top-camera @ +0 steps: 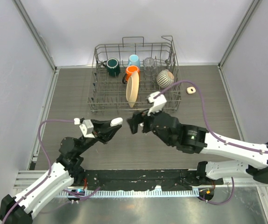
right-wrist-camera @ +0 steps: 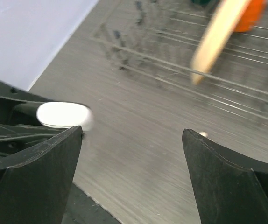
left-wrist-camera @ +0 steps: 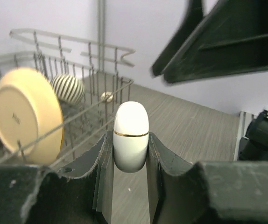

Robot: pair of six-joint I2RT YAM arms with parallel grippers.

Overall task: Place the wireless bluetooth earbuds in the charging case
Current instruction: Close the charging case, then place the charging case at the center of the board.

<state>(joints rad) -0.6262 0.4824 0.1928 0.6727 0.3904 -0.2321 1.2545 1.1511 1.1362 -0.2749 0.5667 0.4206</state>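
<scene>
Your left gripper [top-camera: 115, 123] squeezed the white case [left-wrist-camera: 130, 122] tight, and your right gripper [right-wrist-camera: 131, 133] stood wide open just beside it, holding nothing

wire dish rack [top-camera: 95, 74], tan plate [top-camera: 132, 91]

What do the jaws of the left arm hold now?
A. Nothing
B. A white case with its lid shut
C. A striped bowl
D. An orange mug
B: in the left wrist view the case, white and with its seam closed, is clamped between the jaws of the left gripper.
</scene>
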